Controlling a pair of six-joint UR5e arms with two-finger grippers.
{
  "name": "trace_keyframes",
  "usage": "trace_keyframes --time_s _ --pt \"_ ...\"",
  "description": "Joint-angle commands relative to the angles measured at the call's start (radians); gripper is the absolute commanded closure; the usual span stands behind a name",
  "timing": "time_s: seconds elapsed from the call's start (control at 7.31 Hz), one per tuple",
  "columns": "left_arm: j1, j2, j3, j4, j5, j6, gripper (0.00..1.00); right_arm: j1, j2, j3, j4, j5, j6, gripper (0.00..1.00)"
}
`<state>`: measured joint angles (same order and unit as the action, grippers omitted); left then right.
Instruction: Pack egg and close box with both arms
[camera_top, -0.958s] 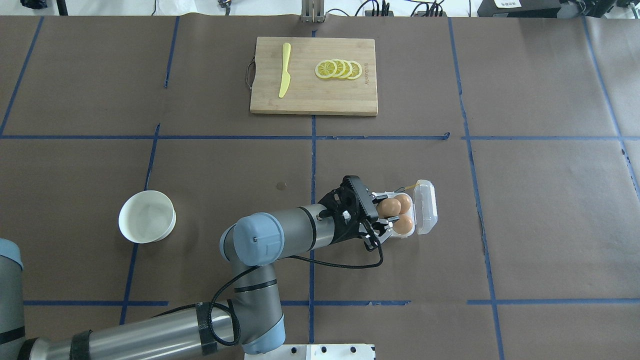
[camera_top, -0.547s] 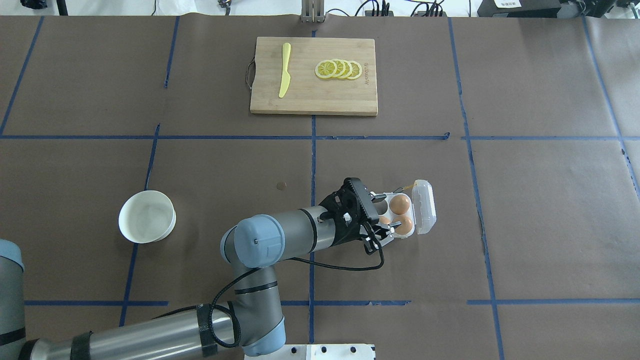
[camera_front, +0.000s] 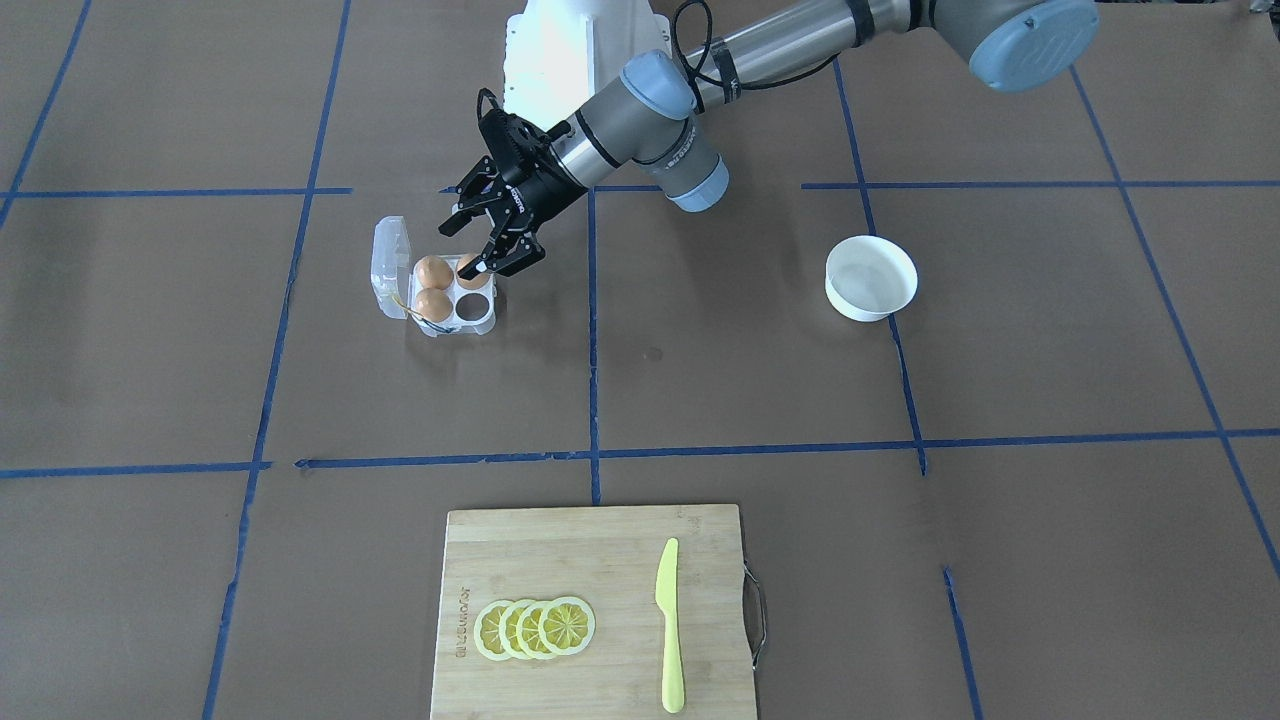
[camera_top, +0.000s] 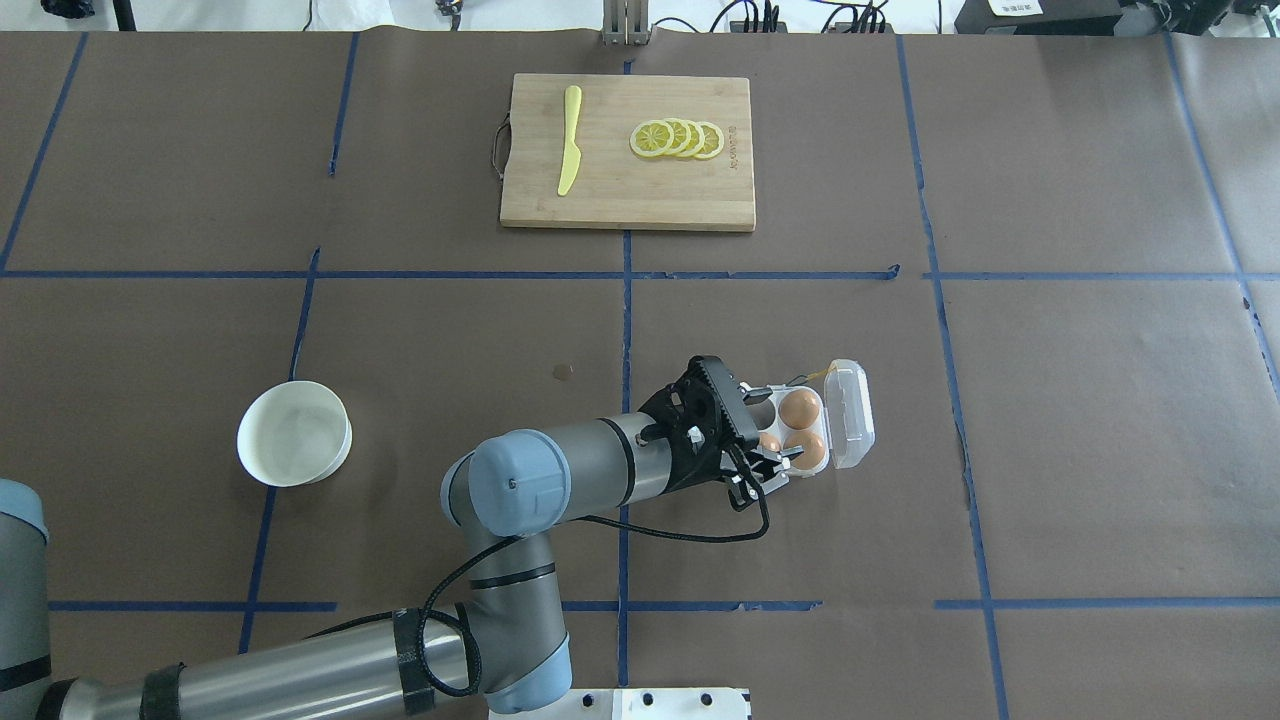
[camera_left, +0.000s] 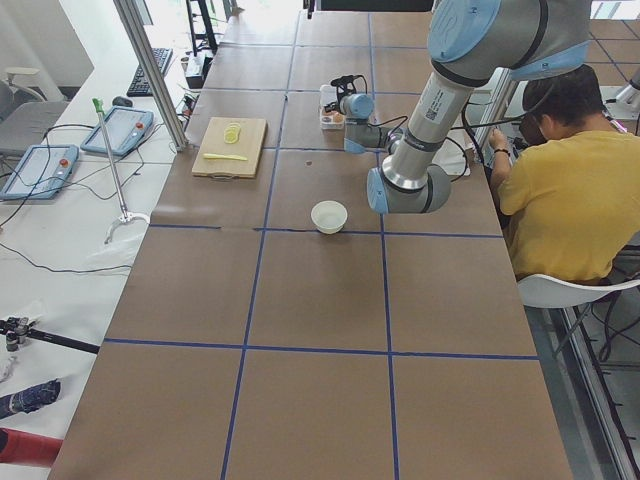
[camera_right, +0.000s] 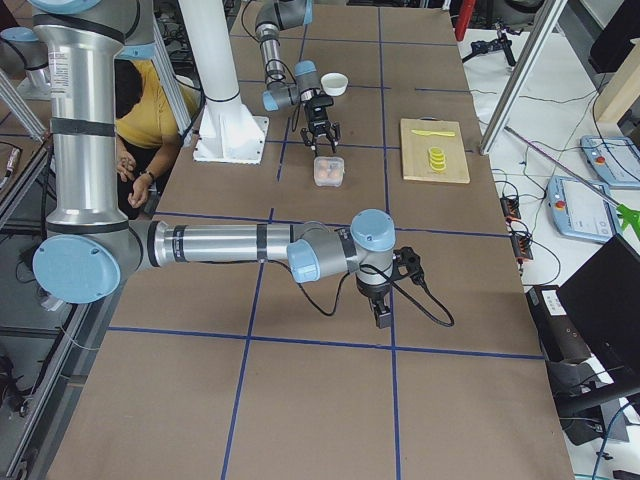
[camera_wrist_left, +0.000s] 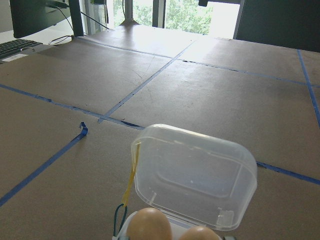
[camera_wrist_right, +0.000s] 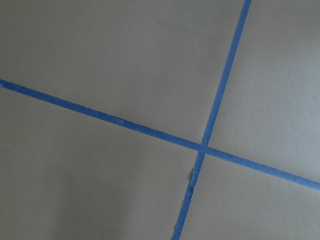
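Overhead exterior view: left gripper, fingers spread apart, over an egg seated in the box. Packing seems done; closing the lid comes next.

Left pincer above box, eggs inside

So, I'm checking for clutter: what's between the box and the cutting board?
Nothing: between the box and the cutting board there is only bare table crossed by a blue tape line, as the overhead view shows.
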<state>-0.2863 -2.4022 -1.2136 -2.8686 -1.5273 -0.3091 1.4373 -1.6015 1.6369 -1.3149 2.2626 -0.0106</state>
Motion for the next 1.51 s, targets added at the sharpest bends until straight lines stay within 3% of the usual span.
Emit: trace_keyframes --time_s 0.0,0.14,0.55,0.68,0.82,1.09,1.37 --pt "-0.019 0.008 -0.050 0.038 -0.004 -0.040 0.00 0.000 0.000 0.000 -0.001 0.000 0.001 0.00" --pt "-0.027 0.012 -0.108 0.123 -0.007 -0.071 0.00 0.000 -0.002 -0.002 -0.001 0.000 0.001 0.00" --pt "-0.091 0.032 -0.343 0.569 -0.033 -0.116 0.00 0.000 -0.006 -0.002 -0.001 0.002 0.001 0.00" --pt "-0.165 0.081 -0.436 0.738 -0.139 -0.116 0.00 0.000 -0.009 -0.002 -0.001 0.002 0.001 0.00" --pt "-0.232 0.168 -0.536 0.829 -0.218 -0.108 0.00 0.000 -0.009 -0.003 0.000 0.002 0.000 0.00" --pt "-0.386 0.251 -0.589 0.958 -0.301 -0.015 0.00 0.000 -0.009 -0.009 -0.001 0.000 0.000 0.00" --pt "-0.569 0.267 -0.590 1.110 -0.365 0.240 0.00 0.000 -0.009 -0.019 -0.001 0.000 0.001 0.00"
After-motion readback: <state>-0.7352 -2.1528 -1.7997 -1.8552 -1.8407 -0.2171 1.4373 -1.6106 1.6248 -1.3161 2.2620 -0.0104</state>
